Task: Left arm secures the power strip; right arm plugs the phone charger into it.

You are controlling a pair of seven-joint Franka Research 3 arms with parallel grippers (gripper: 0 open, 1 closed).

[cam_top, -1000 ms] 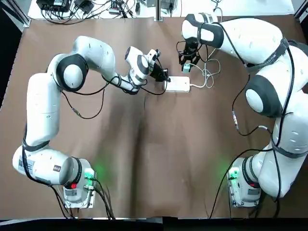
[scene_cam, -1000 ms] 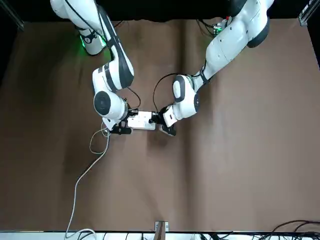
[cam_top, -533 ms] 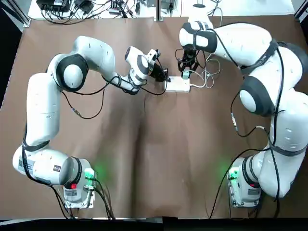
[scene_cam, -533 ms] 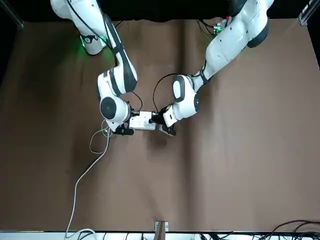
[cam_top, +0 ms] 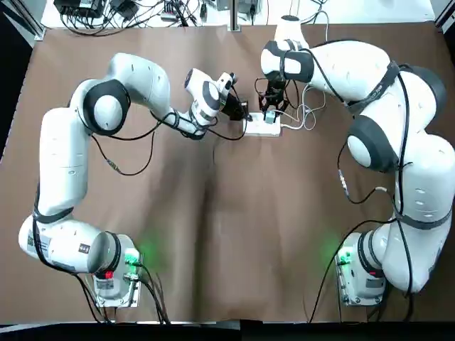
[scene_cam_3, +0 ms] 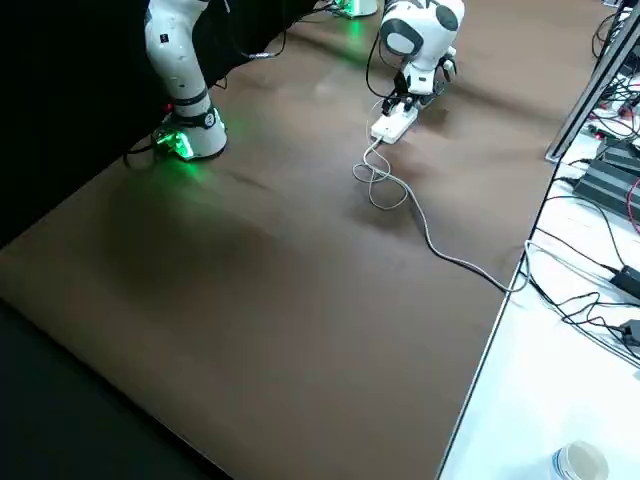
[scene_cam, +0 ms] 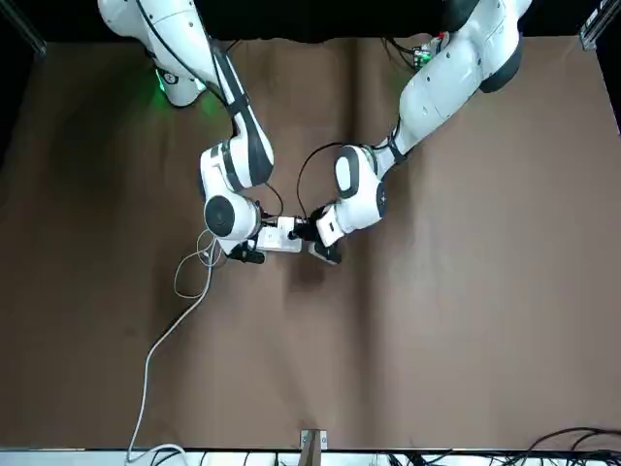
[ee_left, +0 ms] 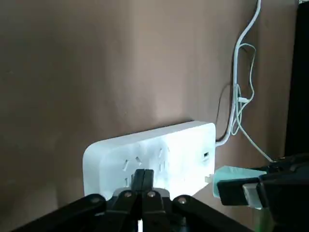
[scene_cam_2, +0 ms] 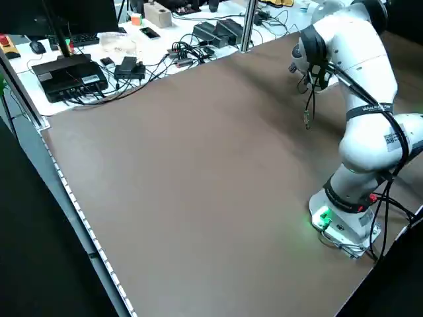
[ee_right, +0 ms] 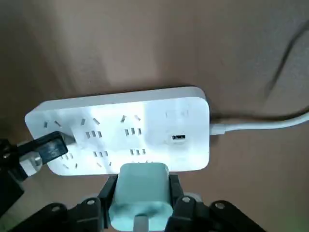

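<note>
The white power strip point(cam_top: 261, 128) lies flat on the brown table, its sockets point(ee_right: 120, 126) facing up. My left gripper point(cam_top: 244, 118) is shut, its joined tips point(ee_left: 142, 177) pressing down on one short end of the strip point(ee_left: 149, 154). My right gripper point(cam_top: 270, 112) is shut on the teal phone charger point(ee_right: 140, 187) and holds it just above the strip's long edge, near the cord end. From the left wrist the charger point(ee_left: 236, 180) shows beside the strip, apart from the sockets.
The strip's thick white cord point(scene_cam_3: 440, 250) runs across the table to its far edge. A thin looped cable point(cam_top: 307, 114) lies right of the strip. Boxes and wires point(cam_top: 128, 11) sit on the white bench beyond the table.
My right gripper has carried the teal charger leftward and down from beyond the strip to just over its edge. The left gripper and the strip have stayed put.
</note>
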